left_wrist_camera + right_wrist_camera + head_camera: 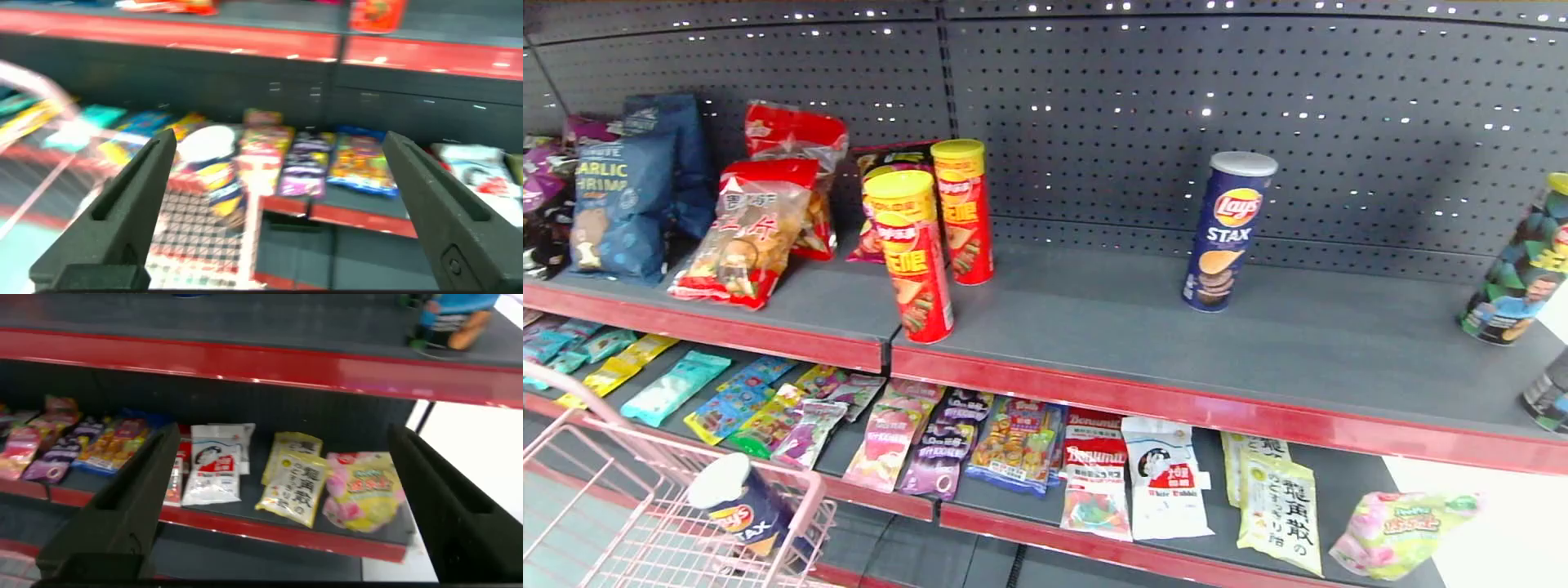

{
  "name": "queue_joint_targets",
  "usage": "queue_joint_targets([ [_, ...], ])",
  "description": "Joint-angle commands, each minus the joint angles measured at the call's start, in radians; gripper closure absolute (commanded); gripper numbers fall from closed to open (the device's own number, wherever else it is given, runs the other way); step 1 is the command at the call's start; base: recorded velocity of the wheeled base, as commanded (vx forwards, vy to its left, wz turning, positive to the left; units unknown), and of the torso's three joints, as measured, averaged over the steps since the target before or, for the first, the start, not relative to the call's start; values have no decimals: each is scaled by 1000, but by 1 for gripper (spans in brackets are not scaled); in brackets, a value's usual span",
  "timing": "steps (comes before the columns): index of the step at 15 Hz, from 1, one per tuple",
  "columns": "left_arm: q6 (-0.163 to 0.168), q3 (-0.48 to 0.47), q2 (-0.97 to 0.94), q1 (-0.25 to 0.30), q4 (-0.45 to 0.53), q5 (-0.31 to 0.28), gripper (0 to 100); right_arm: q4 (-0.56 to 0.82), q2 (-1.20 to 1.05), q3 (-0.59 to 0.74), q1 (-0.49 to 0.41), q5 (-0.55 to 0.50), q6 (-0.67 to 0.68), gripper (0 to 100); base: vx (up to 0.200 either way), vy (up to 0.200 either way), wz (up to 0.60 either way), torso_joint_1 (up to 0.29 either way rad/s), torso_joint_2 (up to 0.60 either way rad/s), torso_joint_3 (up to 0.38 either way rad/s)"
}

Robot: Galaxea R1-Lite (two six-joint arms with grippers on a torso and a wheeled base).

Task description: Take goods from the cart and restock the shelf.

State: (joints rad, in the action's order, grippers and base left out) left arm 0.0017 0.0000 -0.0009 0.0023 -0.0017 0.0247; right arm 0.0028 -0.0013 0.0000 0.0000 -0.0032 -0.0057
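The left hand [278,208] is held wide open; beyond its fingers a blurred cylindrical can [214,171] is half hidden in the pink wire cart [188,237]. The right hand [282,506] is spread wide.

- Pink cart [810,490]: lower left of the frame, cut off by the left and bottom edges.
- Blue can [739,506] in the cart: lower half is screened by the wire wall.
- Patterned can [1515,269]: right edge of the frame, partly cut off.
- Dark can [1547,396] just below it: only a sliver is shown.
- Dark bag [890,155]: upper left of centre, largely hidden behind two yellow-lidded cans [911,253].
- Purple bags [539,188]: far left, cut off.
- Left wrist view: the cart and blue can are blurred.
- Right wrist view: a cropped can [453,314] on the upper shelf [245,363] is cut off by the frame edge.
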Motion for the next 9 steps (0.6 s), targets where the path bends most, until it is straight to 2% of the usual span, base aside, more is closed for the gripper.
queue_joint_targets([
  [1,0,0,1,1,0,0,0,0,1,0,0,0,0,0,0,0,600,2,2,2],
  [5,0,0,1,1,0,1,0,-1,1,0,0,0,1,0,0,0,600,2,1,1],
  [9,0,0,1,1,0,1,0,0,1,0,0,-3,3,0,0,0,0,0,0,0],
])
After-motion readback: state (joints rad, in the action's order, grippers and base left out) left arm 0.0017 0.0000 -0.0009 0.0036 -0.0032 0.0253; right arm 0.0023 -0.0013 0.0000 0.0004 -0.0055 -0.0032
